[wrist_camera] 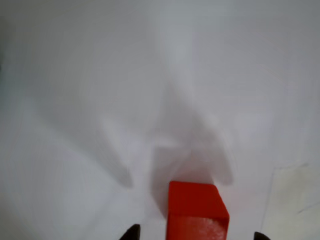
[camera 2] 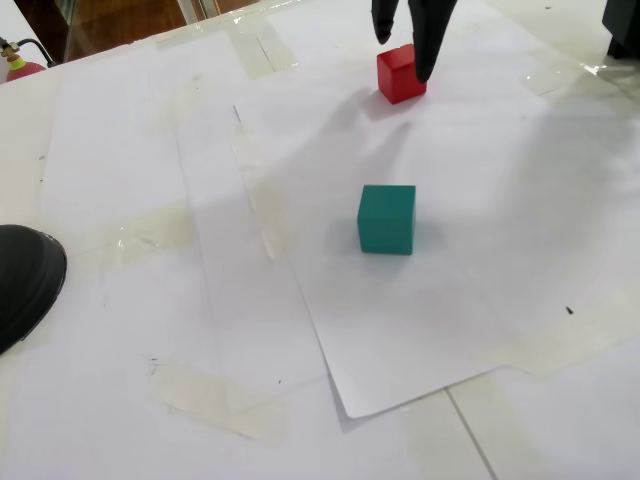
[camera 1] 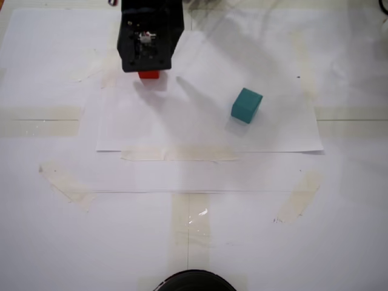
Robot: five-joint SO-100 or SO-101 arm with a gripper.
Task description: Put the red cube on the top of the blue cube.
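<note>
2 cubes sat apart on the paper: the gripper (camera 2: pixel 405 55) straddled the red cube (camera 2: pixel 400 74), fingers spread and not clamping, while the blue cube (camera 2: pixel 387 219) stood alone nearby.

White counter (camera 1: pixel 54 242) covered with paper; one loose sheet (camera 2: pixel 420 340) lies on top, edges held by yellowish tape strips (camera 1: pixel 66 185). More tape (camera 2: pixel 205 400) at the sheet's near corner in a fixed view. Dark rounded object (camera 2: pixel 25 280) at left edge, possibly a camera base. Red item (camera 2: pixel 22 68) top left, unidentifiable.
</note>
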